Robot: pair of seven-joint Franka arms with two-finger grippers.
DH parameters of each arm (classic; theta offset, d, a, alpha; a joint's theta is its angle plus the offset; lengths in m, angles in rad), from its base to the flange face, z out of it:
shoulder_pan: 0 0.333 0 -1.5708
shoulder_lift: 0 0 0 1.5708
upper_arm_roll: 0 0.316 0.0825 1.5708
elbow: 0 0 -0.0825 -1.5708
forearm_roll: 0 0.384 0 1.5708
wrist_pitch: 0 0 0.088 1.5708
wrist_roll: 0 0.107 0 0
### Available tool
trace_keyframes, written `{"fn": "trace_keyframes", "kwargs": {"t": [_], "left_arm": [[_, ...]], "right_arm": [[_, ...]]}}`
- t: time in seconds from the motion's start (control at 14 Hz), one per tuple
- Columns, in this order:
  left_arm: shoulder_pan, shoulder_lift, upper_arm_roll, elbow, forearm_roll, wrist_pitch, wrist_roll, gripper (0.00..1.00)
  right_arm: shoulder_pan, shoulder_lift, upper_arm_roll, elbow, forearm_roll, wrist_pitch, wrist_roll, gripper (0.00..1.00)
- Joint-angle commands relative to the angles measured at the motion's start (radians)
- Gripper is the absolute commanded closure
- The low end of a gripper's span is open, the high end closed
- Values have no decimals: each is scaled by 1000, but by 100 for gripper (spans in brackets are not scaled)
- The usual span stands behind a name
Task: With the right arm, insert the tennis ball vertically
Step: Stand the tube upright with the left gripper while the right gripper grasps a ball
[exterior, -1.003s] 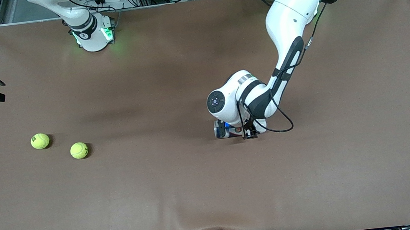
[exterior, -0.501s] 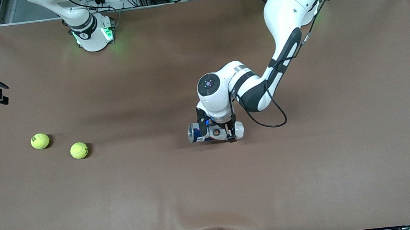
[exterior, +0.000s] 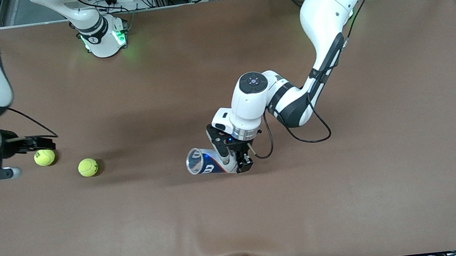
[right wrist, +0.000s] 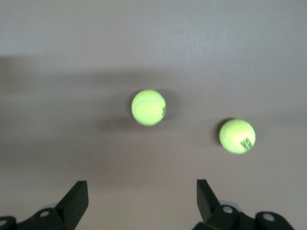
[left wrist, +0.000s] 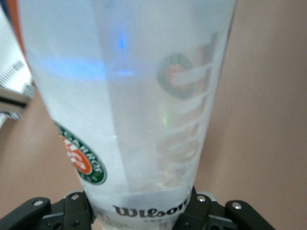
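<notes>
We see the left gripper over the middle of the brown table, with its jaws closed tight on the bottom end of a clear plastic tennis ball can with a blue label. The can is tilted, almost lying, and its open round mouth points toward the right arm's end of the table. In the left wrist view the can's wall is transparent, with a Wilson print near the base and a round green and orange logo; we see no ball in it.

The right gripper hangs at the right arm's end of the table, still high up and well short of the first yellow-green felt tennis ball. Its jaws stand wide and hold nothing; in the right wrist view the 2 black fingertips are far apart. The second yellow-green felt tennis ball lies near the first, a little nearer to the front camera and closer to the can. Both balls rest on the table, well apart from the can.
</notes>
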Motion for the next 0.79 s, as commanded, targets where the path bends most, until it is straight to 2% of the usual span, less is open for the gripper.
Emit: {"fn": "trace_keyframes", "kwargs": {"t": [0.0, 0.21, 0.43, 0.72], "left_arm": [[11, 22, -6, -33, -16, 191, -103, 34], [10, 83, -5, -48, -15, 382, -184, 35], [5, 164, -2, -51, -16, 577, -199, 35], [-7, 186, -2, -61, -16, 588, -227, 37]], "right_arm": [[-11, 52, 1, -48, 10, 100, 12, 0], [-10, 123, 1, -89, 10, 215, 15, 0], [-7, 146, 1, -164, 10, 372, 15, 0], [-4, 201, 1, -196, 10, 489, 15, 0]]}}
